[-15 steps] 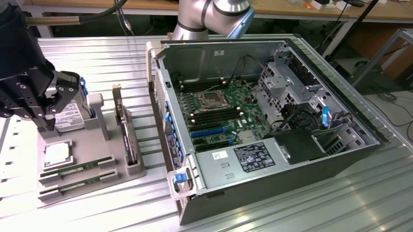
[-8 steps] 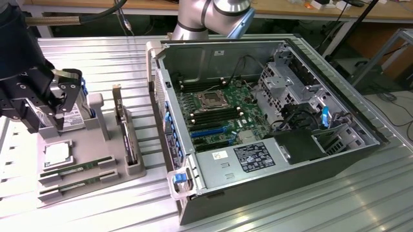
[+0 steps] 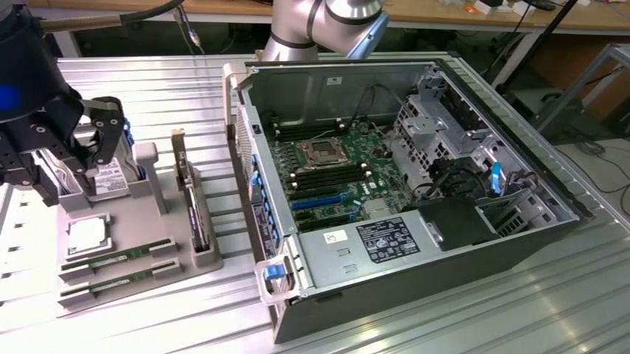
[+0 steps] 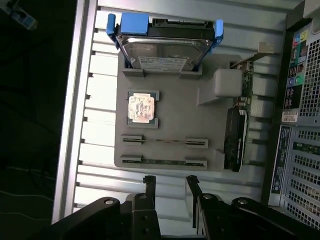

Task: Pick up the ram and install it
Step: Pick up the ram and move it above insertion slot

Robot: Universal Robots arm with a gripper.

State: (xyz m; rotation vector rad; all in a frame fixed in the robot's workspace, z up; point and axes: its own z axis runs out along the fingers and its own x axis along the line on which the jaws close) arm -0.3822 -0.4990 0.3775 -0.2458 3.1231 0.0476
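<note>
Ribbed aluminium forms the tabletop [image 3: 462, 310]. At the exterior view's left the black hand [image 4: 170, 186] hangs high over the end of the tabletop where a grey tray [image 3: 138, 221] lies, and from that camera it stands in front of the hard drive [image 4: 162, 50]. The wrist view looks down past the two fingers [image 4: 150, 186]: they stand spread, with bare slats in the gap and nothing pinched. That view also lays out the drive whole, silver-topped between blue rails, slotted into one end of the tray.

Nearer the exterior camera, a square silver processor [image 3: 87, 234] lies flat in its pocket. Past it, by the tray's near edge, sits the ram [image 3: 118, 257]: two thin green sticks, parallel, each on edge between a pair of small grey holders, well apart from the hand and untouched. From the wrist they read as two narrow lines side by side, the tray's things closest to the fingertips there.

Along the tray's right side an expansion card [image 3: 192, 199] stands on its edge, near the case.

Further right, the open case [image 3: 551, 199] lies on its side. The exterior view looks into it: a green motherboard [image 3: 340, 173], a processor socket [image 3: 321, 153], dark memory slots [image 3: 315, 177] beside it, and a labelled power supply [image 3: 384, 240]. The wrist view gives its perforated back panel [image 4: 302, 165]. The grey arm [image 3: 315, 22] rises behind the case.
</note>
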